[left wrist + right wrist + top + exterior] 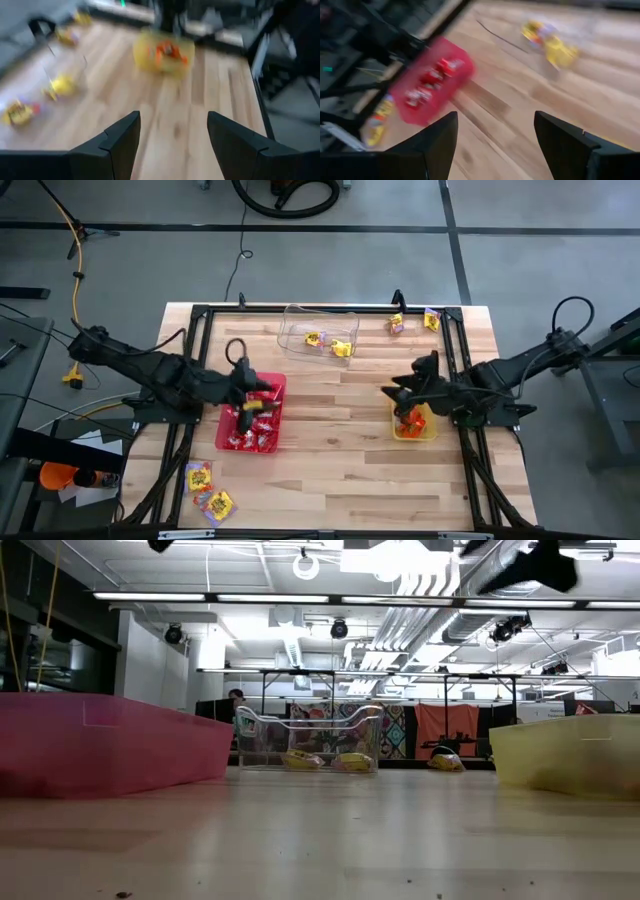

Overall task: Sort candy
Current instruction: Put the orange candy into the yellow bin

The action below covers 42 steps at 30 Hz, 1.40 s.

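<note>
sorting looks partway done: red candy [248, 438] is sitting in the red tray [277, 392] at left centre, orange pieces in the yellow tray [431, 434] at right centre, two yellow ones in the clear tray [300, 318] at top centre. loose packets [210, 490] are lying at lower left and more [414, 321] at upper right, all waiting. left gripper [262, 401] is hovering over the red tray, right gripper [403, 402] over the yellow tray, both spread wide and carrying nothing.
</note>
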Tool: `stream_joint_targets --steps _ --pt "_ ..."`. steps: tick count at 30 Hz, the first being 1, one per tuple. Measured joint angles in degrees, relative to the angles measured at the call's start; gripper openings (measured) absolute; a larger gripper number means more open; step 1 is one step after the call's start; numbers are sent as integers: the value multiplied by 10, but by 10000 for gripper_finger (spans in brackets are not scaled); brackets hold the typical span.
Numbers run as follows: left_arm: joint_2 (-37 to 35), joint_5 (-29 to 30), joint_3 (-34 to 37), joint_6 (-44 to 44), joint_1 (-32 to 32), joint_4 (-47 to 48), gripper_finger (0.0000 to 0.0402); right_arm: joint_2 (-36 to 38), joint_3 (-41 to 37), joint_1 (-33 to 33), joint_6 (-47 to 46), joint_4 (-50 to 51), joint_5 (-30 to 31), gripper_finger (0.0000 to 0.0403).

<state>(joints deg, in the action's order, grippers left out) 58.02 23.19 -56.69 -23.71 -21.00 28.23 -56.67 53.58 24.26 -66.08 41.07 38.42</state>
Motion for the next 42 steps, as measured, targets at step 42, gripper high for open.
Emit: stream_joint_targets --steps 42 --pt "468 -286 -85 -769 -383 285 136 -56 -1 -100 151 -126 -121 257"
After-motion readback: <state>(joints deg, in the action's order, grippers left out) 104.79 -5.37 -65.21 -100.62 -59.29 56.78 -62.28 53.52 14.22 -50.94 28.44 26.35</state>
